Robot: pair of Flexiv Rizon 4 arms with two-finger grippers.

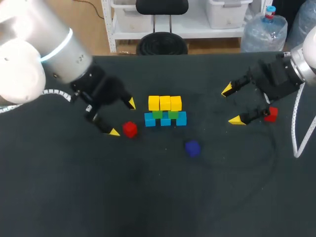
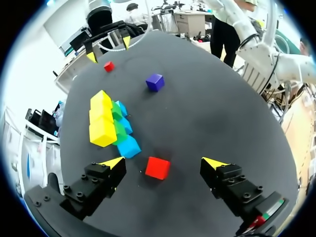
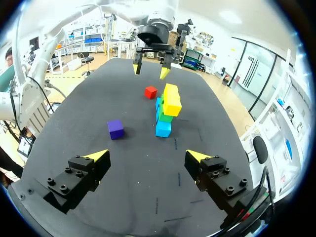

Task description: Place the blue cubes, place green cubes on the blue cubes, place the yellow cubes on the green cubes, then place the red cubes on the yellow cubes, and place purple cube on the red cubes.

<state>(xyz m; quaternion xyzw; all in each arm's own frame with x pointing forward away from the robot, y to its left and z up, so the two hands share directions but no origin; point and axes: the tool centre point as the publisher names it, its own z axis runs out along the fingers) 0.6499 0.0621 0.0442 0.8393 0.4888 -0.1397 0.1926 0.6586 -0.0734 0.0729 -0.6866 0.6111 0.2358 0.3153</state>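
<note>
A stack stands mid-table: blue cubes at the base, green cubes on them, three yellow cubes on top. One red cube lies left of the stack, just off my open left gripper. In the left wrist view that red cube sits on the table between the open fingers of the left gripper, untouched. A purple cube lies in front of the stack. My right gripper stands open and empty to the right, with a second red cube beside its near finger.
From the right wrist, the open right gripper faces the purple cube, the stack and the far red cube. A white cable hangs from the right arm over the table's right side.
</note>
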